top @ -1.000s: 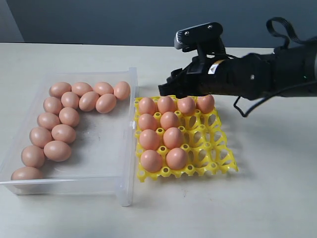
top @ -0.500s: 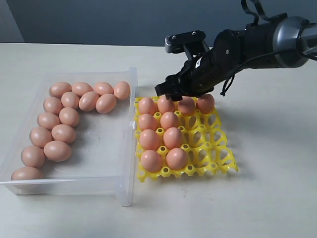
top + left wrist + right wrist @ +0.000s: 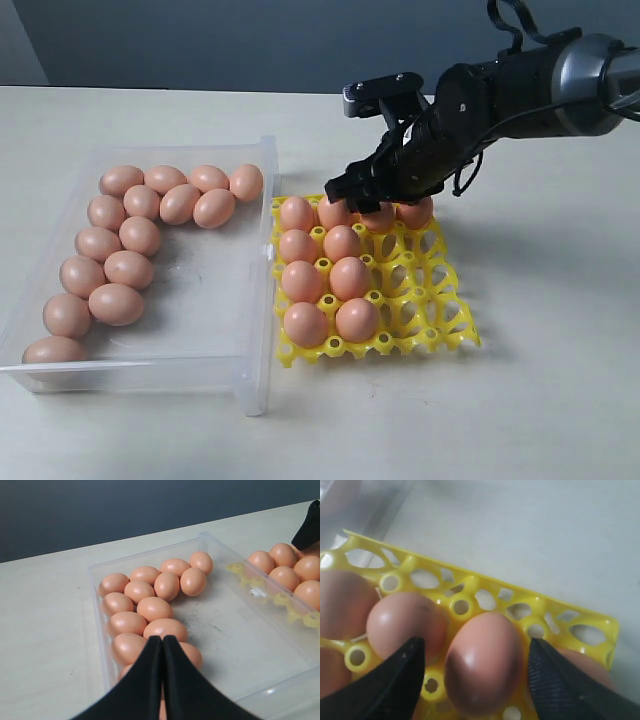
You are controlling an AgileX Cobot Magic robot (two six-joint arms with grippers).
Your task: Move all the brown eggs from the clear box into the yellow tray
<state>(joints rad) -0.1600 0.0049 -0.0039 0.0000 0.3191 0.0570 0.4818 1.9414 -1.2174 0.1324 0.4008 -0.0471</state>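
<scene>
My right gripper (image 3: 375, 205) hangs over the back row of the yellow tray (image 3: 430, 300). It is open, its fingers standing either side of one brown egg (image 3: 485, 662) that rests in a cup, with a gap on both sides. Several brown eggs (image 3: 325, 275) fill the tray's back row and its two left columns. More brown eggs (image 3: 130, 268) lie along the left and back of the clear box (image 3: 215, 330). My left gripper (image 3: 162, 639) is shut and empty above the box's eggs (image 3: 155, 609); the exterior view does not show it.
The clear box and the yellow tray sit side by side on a pale table (image 3: 560, 380). The front of the box's right half is bare floor. The tray's right-hand cups in the three front rows hold nothing. The right arm (image 3: 520, 90) reaches in from the back right.
The right gripper has shifted slightly right and down over the tray's back row, and its arm has swung upward behind it. The eggs and the left gripper have stayed put.
</scene>
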